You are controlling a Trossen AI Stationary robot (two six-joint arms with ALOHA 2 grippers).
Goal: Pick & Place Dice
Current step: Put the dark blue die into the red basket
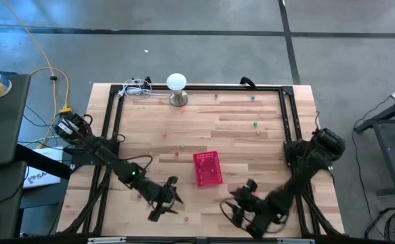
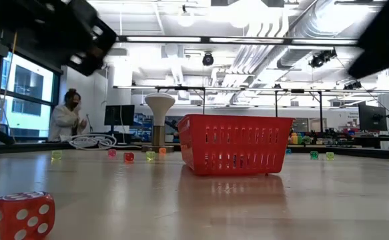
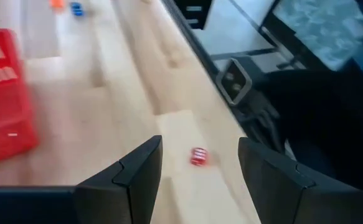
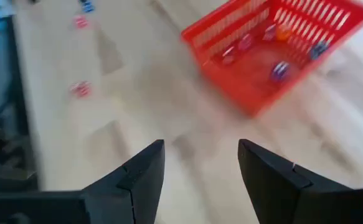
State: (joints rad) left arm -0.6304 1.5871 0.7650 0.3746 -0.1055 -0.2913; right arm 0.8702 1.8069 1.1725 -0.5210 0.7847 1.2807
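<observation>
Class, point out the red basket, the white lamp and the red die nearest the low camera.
Red basket (image 2: 237, 143), low view, front mesh wall.
White lamp (image 1: 176, 82), high view, top of the dome.
Red die (image 2: 21, 215), low view, spotted front face.

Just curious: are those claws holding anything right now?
No. The left gripper is open above a red die; the right gripper is open and empty.
</observation>
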